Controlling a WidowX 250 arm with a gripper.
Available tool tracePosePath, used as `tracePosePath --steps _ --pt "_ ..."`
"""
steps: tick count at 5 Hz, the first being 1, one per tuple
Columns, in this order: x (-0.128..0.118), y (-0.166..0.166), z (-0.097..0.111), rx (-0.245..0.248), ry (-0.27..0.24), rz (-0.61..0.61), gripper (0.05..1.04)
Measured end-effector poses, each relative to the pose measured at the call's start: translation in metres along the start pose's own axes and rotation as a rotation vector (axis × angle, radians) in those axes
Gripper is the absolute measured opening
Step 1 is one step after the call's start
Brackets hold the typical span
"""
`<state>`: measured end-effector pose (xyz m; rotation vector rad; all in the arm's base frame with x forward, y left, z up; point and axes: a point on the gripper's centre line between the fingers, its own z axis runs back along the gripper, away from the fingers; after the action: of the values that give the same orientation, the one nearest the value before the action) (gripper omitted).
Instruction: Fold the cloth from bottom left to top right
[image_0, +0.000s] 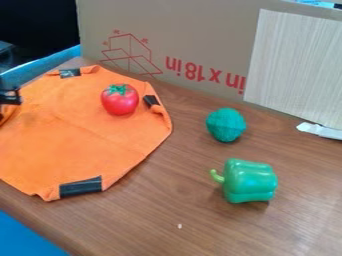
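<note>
Orange cloth (87, 135): on desk (180, 220), left part of frame, largely flat, red tomato (120, 99) on top. Fold judged not made; full lower-left to upper-right fold remains. Tool (11, 96): left edge of frame, beside cloth; grip state cannot be determined. Visible cloth span: top to bottom, slightly slanted; true long axis uncertain, left side cropped.

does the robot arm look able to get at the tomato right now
Probably yes: the tomato sits uncovered on top of the cloth, and I see only cloth between it and the claw at the left edge.
</note>
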<state>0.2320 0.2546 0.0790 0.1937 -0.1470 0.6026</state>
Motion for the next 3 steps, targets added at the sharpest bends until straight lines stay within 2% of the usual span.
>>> tracePosePath --steps 1,2,3 --pt "0.013 -0.025 0.016 0.004 0.009 0.014 0.05" --pt "0.038 -0.057 0.051 0.018 -0.017 0.065 0.05" --pt "0.049 -0.086 0.054 0.013 0.023 0.075 0.05"
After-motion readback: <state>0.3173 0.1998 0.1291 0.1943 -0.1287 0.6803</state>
